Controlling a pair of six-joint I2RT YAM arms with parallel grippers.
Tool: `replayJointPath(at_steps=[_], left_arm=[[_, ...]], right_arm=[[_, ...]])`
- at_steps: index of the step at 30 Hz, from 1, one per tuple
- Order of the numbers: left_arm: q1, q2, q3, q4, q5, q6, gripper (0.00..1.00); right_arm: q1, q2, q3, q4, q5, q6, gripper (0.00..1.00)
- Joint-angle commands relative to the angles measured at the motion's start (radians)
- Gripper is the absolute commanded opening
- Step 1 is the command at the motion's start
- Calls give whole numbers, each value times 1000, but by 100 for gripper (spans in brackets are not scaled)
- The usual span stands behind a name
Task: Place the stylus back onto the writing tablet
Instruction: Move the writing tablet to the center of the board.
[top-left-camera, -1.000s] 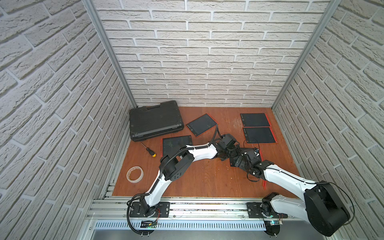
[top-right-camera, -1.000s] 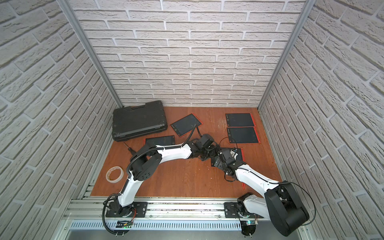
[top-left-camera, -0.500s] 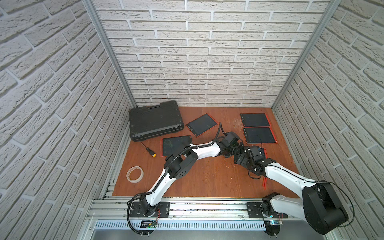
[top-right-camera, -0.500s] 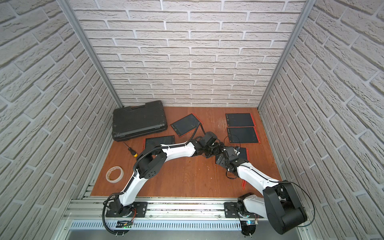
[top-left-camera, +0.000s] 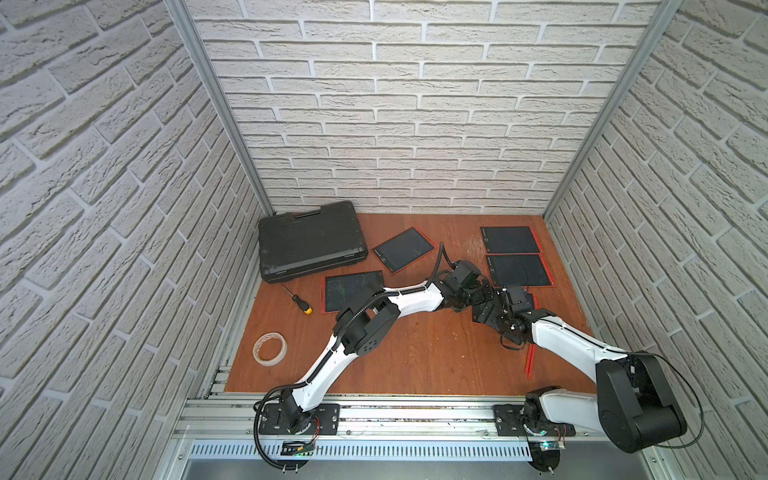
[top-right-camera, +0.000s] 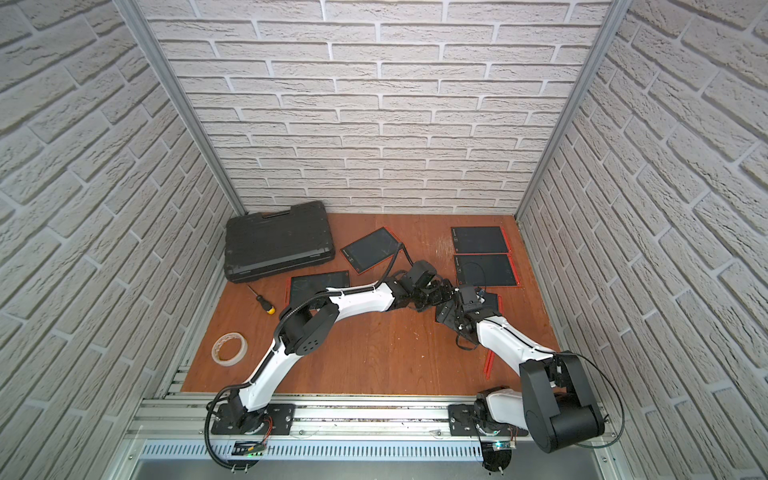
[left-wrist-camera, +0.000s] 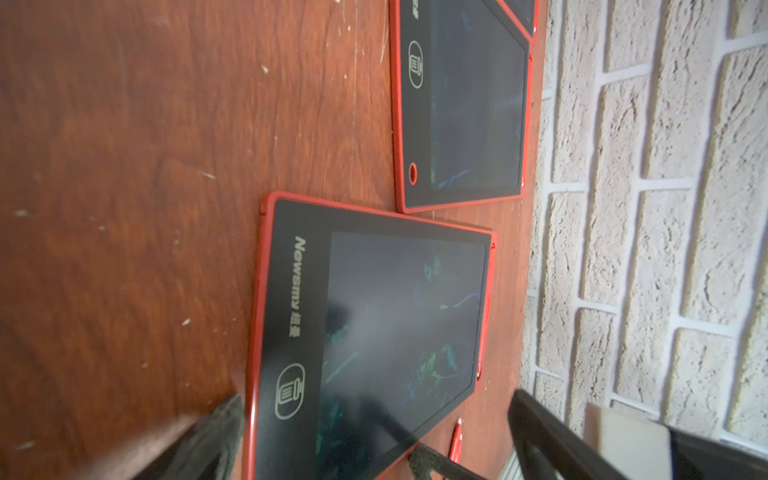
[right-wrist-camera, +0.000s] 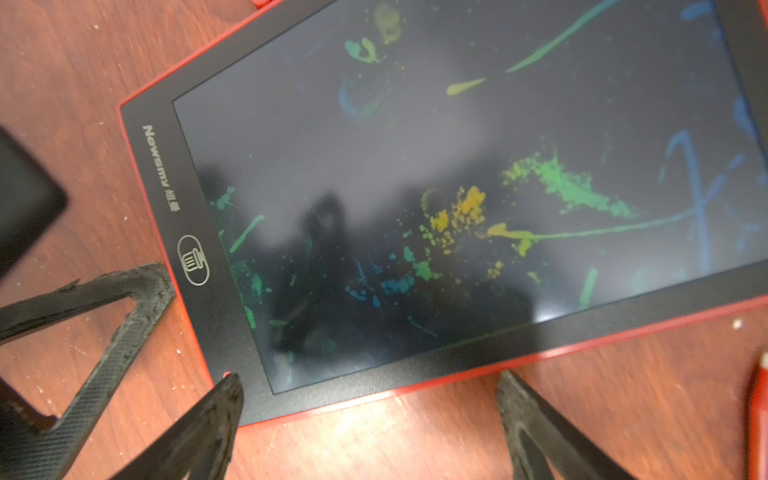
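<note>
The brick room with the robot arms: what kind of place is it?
Probably a robot test booth: brick-look wall panels, two arms bolted to a metal rail, writing tablets laid on a wooden tabletop.

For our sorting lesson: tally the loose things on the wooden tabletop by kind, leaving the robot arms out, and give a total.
Red-framed black writing tablets: 5
Thin red plastic styluses: 2
Black hard plastic carrying case: 1
Black-and-yellow-handled screwdriver: 1
Roll of clear tape: 1
Total: 10
</note>
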Motion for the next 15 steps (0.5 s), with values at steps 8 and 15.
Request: replayJointPath(at_steps=[8, 15], left_arm=[[97, -218, -233, -68, -15, 139, 98], [160, -359, -234, -190, 88, 405, 98]], right_arm=[[-20, -133, -22, -76, -12, -6, 93], [-20, -170, -46, -63, -73, -11, 93]])
